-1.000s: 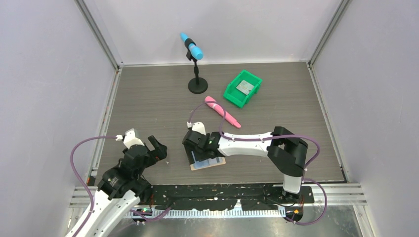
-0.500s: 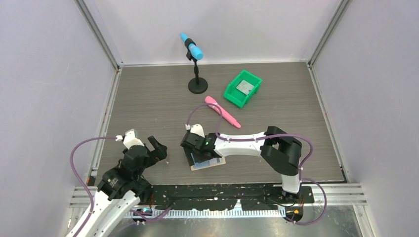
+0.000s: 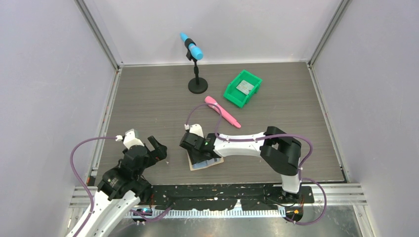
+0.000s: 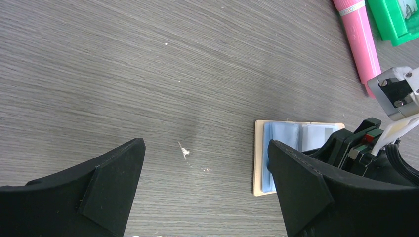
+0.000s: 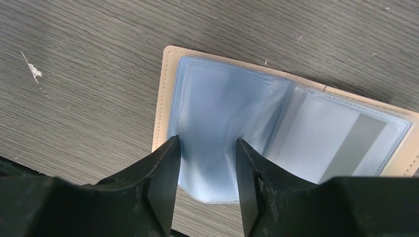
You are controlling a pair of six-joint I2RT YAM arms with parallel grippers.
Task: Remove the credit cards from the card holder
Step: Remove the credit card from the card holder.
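Observation:
The tan card holder (image 3: 199, 166) lies open on the table near the front middle, and shows in the left wrist view (image 4: 258, 158) and the right wrist view (image 5: 159, 98). Its left leaf holds the blue card (image 5: 212, 108) in a clear sleeve. Its right leaf holds the pale silvery-grey card (image 5: 336, 143). My right gripper (image 3: 196, 154) is down on the holder. Its jaws (image 5: 207, 163) are narrowed onto the blue leaf, which bows up between them past the tan edge. My left gripper (image 3: 146, 144) is open and empty, left of the holder (image 4: 205, 163).
A pink pen (image 3: 222, 111) lies just behind the right arm. A green bin (image 3: 232, 94) with a small grey item stands further back on the right. A microphone on a black stand (image 3: 196, 74) is at the back middle. Walls enclose three sides.
My right gripper has shifted a little to the left, and the holder has slid and turned slightly with it. The left arm has not moved.

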